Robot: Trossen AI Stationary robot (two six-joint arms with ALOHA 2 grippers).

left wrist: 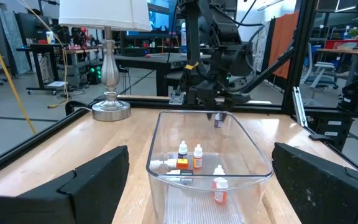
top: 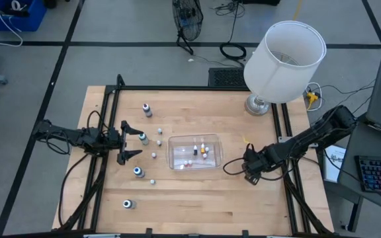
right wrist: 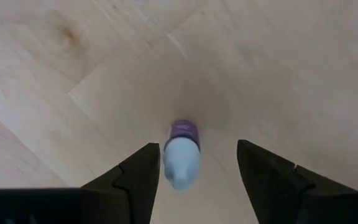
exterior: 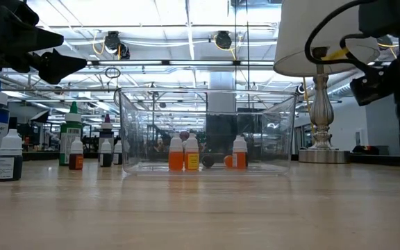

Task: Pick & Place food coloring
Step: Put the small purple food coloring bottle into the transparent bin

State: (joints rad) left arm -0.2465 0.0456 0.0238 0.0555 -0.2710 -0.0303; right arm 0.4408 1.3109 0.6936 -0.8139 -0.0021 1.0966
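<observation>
Centring the released right hand [right wrist: 197, 171] over the white-capped purple bottle [right wrist: 183, 155] standing on the counter [right wrist: 73, 74] before clenching; left hand [top: 129, 142] waits released

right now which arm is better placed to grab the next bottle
The right. Its gripper is open and pointed down at a white-capped purple bottle standing between its fingers on the table. The left gripper is open too, hovering beside the loose bottles left of the tub, with none between its fingers.
</observation>
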